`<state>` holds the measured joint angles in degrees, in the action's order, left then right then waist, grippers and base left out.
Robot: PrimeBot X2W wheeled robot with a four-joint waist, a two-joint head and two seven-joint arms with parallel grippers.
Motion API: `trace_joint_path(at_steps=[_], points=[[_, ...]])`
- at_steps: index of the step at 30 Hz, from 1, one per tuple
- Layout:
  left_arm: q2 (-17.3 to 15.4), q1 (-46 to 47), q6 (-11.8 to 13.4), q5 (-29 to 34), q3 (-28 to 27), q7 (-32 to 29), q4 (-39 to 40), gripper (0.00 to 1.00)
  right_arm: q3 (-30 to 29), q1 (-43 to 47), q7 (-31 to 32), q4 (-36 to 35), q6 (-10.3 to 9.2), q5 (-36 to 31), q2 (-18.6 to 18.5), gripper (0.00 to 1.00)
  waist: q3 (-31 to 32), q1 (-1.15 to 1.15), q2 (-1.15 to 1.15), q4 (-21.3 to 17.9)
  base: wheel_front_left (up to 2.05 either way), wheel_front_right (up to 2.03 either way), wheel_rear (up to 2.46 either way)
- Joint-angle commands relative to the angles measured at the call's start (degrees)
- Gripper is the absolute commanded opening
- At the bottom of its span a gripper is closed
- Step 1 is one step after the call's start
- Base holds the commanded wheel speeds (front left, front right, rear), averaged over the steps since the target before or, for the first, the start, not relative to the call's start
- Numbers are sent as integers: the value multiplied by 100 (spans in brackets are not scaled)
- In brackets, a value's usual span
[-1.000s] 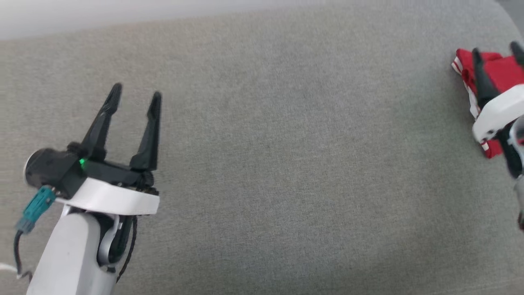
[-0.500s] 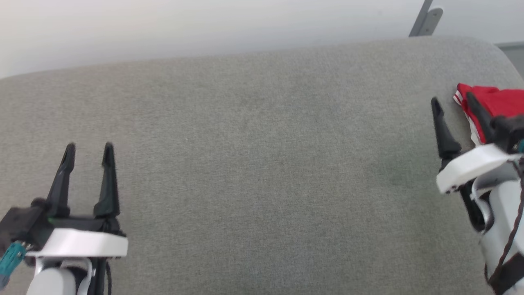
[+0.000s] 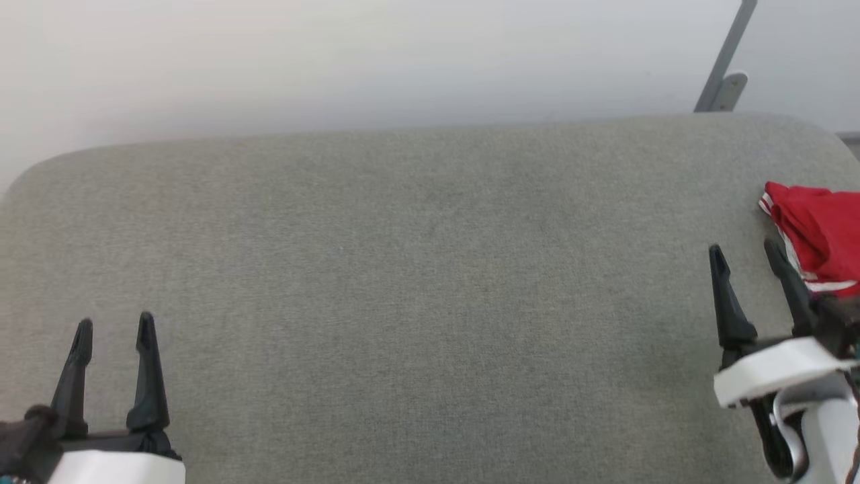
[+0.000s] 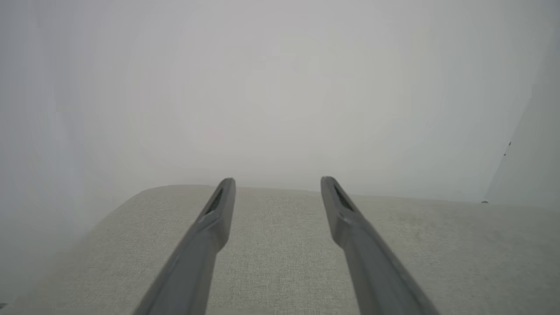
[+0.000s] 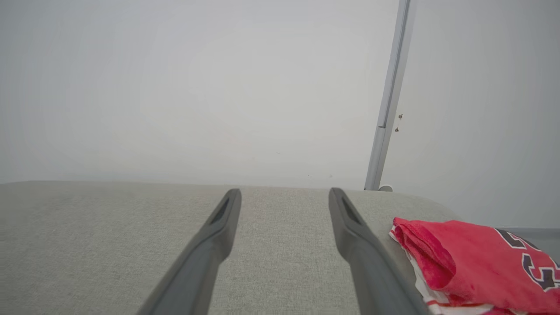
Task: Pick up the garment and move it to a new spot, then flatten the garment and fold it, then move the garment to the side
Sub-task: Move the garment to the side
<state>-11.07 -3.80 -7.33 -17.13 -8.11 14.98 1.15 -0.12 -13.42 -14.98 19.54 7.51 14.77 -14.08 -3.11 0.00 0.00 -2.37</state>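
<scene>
The folded red jersey [image 3: 816, 228] lies just right of your right gripper [image 3: 744, 247] — spread, empty — while the left gripper [image 3: 115, 320], also spread, sits well apart.

The red garment [image 5: 472, 258] bears black, white-outlined characters [image 5: 537, 267] at the right wrist view's edge (cut off there); the lower resembles a 3, the other cannot be read.

open grey cushion [image 3: 403, 269] at centre, folded garment [image 3: 821, 228] at right edge
</scene>
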Motion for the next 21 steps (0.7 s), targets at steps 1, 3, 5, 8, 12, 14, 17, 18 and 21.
trace_joint_path(at_steps=[1,3,5,8,12,14,17,18,21], points=[[38,-165,-18,-3,-73,26,41,100,-97,276,-20,-184,-4,-26,102,100,113,0,0,88,0,0,0],[73,-283,-18,-2,-126,26,52,100,-192,501,-21,-334,-4,-55,166,100,172,0,0,133,0,0,0],[106,-324,-18,-25,-148,26,65,100,-257,609,-21,-382,-4,-53,207,100,203,0,0,157,0,0,0],[118,-473,-18,-41,-208,26,80,100,-371,907,-21,-502,-4,-81,296,100,286,0,0,222,0,0,0],[193,-641,-18,-63,-270,26,109,100,-494,1214,-21,-657,-4,-69,405,100,349,0,0,272,0,0,0],[206,-722,-18,-59,-262,26,119,100,-543,1338,-21,-723,-4,-82,449,100,378,0,0,292,0,0,0],[152,-814,-18,15,-191,26,42,100,-601,1496,-22,-813,-4,-107,522,100,412,0,0,316,0,0,0],[145,-831,-18,18,-159,25,11,100,-613,1551,-22,-842,-4,-129,544,100,423,0,0,323,0,0,0],[97,-873,-18,47,-46,25,-79,100,-636,1677,-22,-928,-4,-150,612,100,447,0,0,339,0,0,0]])
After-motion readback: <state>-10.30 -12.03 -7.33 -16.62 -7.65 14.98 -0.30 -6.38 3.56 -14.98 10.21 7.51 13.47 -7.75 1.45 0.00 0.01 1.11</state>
